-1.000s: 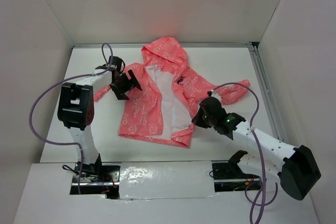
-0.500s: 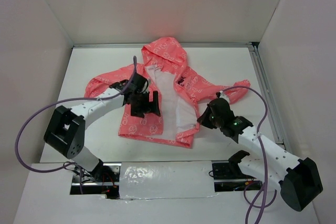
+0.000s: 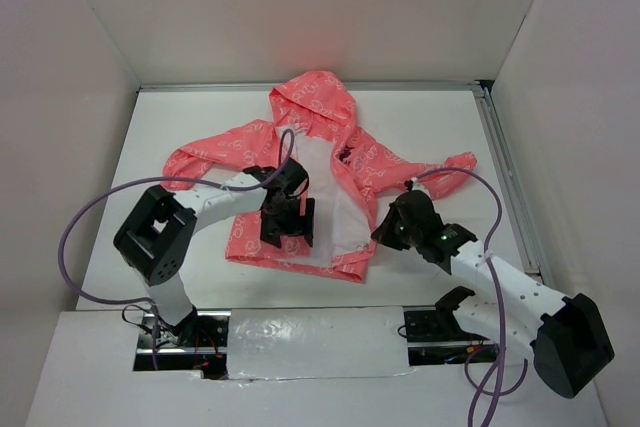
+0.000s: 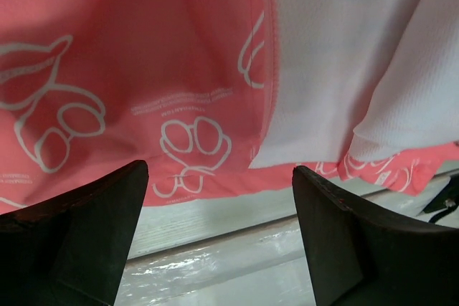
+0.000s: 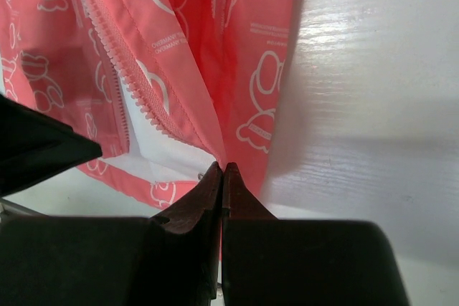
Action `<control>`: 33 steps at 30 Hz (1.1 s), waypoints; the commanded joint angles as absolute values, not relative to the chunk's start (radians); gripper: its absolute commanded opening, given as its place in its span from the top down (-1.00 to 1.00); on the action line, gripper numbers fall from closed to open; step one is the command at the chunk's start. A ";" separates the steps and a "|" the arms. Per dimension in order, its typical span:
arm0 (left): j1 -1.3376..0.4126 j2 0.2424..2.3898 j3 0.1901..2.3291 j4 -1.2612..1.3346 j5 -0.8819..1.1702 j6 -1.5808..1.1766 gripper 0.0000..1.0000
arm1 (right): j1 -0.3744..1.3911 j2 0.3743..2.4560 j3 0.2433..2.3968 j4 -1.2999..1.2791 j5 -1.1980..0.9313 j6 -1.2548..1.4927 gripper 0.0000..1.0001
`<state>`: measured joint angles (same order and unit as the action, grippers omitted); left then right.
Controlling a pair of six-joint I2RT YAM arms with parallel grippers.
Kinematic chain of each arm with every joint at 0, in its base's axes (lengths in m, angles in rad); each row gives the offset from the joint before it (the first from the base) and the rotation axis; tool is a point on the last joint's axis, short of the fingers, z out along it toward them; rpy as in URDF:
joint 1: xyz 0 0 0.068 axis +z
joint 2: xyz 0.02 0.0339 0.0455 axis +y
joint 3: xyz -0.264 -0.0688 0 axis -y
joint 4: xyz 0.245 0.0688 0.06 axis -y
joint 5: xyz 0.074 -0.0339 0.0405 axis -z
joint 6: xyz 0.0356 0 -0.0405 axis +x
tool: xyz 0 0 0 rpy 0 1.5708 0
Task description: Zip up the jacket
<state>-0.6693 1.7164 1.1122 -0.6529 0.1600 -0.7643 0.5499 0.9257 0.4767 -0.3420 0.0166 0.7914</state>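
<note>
The coral-pink hooded jacket (image 3: 245,237) lies open on the white table, hood at the far side and pale lining showing. My left gripper (image 3: 285,225) hovers over the lower left front panel. In the left wrist view it (image 4: 221,171) is open wide and empty, with the hem (image 4: 193,141) and lining between its fingers. My right gripper (image 3: 383,232) is at the right front panel's lower edge. In the right wrist view it (image 5: 222,170) is shut on a fold of the jacket (image 5: 251,91). The zipper teeth (image 5: 118,66) run just left of it.
White walls enclose the table on three sides. A metal rail (image 3: 505,167) runs along the right side. A taped ledge (image 3: 310,342) lies at the near edge between the arm bases. Purple cables loop from both arms.
My left arm swung from beside the jacket's left sleeve down to the lower left front panel. The left sleeve now shows spread out. My right gripper stayed shut at the right panel, shifting slightly.
</note>
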 commanded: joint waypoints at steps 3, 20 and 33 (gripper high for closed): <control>-0.690 1.778 1.192 -0.704 0.084 -0.822 -0.83 | 0.577 0.940 0.477 -0.285 0.015 0.790 1.00; -0.733 1.878 1.246 -0.758 0.012 -0.864 0.25 | 0.589 0.950 0.480 -0.314 0.071 0.799 1.00; -0.730 1.622 1.164 -0.559 0.187 -0.718 1.00 | 0.638 0.982 0.538 -0.311 0.097 0.769 1.00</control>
<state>-0.7265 1.7153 1.1851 -0.6415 0.0990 -0.7765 0.6113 0.9752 0.4801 -0.3305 0.0727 0.7902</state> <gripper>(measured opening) 0.105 0.011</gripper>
